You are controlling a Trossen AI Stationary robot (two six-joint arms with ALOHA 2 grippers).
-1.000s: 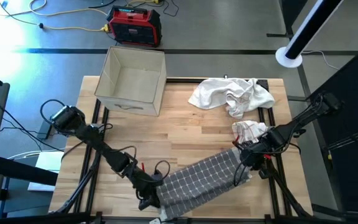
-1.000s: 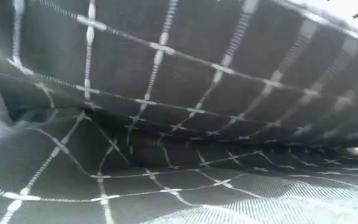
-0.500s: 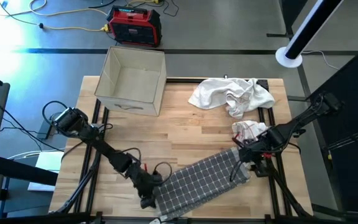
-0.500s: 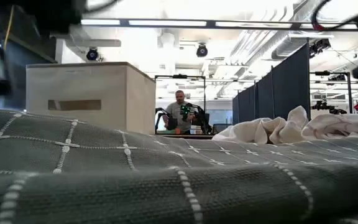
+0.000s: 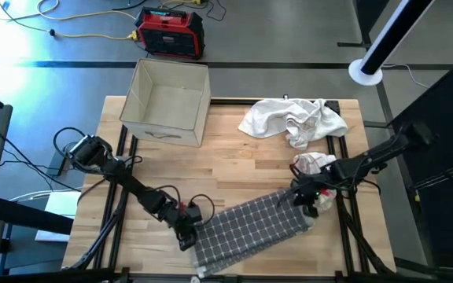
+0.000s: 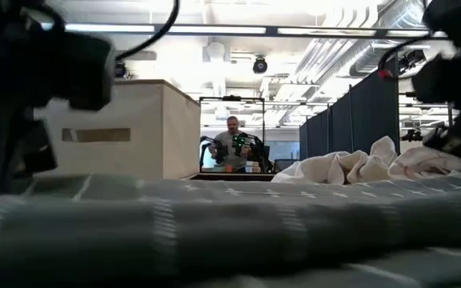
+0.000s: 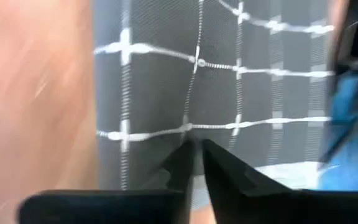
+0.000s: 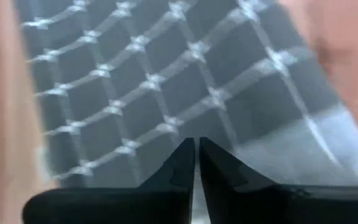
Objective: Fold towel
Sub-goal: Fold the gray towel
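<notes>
A grey towel (image 5: 250,228) with white checks lies as a long band near the table's front edge, running slantwise from front left to mid right. In the low view the towel (image 6: 214,232) fills the bottom of the picture. My left gripper (image 5: 189,232) is shut at its left end. My right gripper (image 5: 301,200) is shut at its right end. My left gripper pinches the towel's left end (image 7: 191,134) between its two fingers, coming slantwise from the table's left and above. One layer or several, I cannot tell. The towel lies on the table beyond the fingers. My right gripper pinches the towel's right end (image 8: 194,127) between its two fingers, coming slantwise from the table's right and above. The towel stretches away from the fingers across the table, fairly flat.
A beige open box (image 5: 167,102) stands at the far left of the table. A crumpled white cloth (image 5: 293,122) lies at the far right, and a smaller bunched cloth (image 5: 317,165) just behind my right gripper. A person (image 6: 232,144) shows far off in the room.
Both grippers have gone toward the table's far edge, still shut on the towel's ends. The towel, which a second ago hung in front of the low camera, has come down and now lies low on the table.
</notes>
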